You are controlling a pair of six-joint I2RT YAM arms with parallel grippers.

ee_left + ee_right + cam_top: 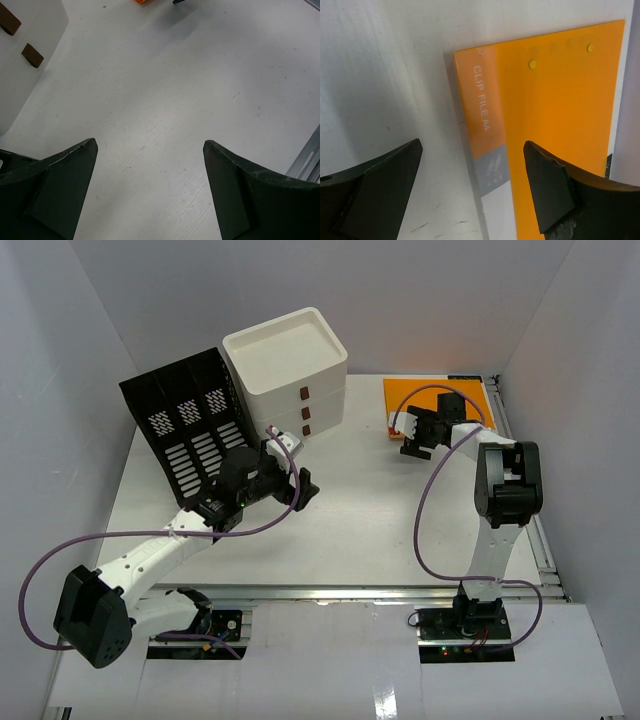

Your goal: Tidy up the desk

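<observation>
The bench (370, 520) fills the floor of the white-walled enclosure, a flat white rectangle with a metal rail (400, 590) along its near edge, just ahead of the two arm bases. At its far right corner an orange clip file (470, 400) lies flat, printed "CLIP FILE A4" along one margin. The right claw (418, 435) hangs over the file's near edge with its jaws spread wide and nothing between them. In the right wrist view one finger (380, 185) sits over bare white bench and the other over the orange cover; whether either touches the surface cannot be told. Toward the far left stands a white three-drawer box (290, 370) with small brown handles (303, 412) on its front. A black slotted rack (185, 425) stands tilted just beside it on the left. The left claw (292, 468) is in front of the drawer box, above bare bench, with its jaws likewise wide apart and empty. The left wrist view shows only white surface between its fingers, with the box's front corner off to the left.
</observation>
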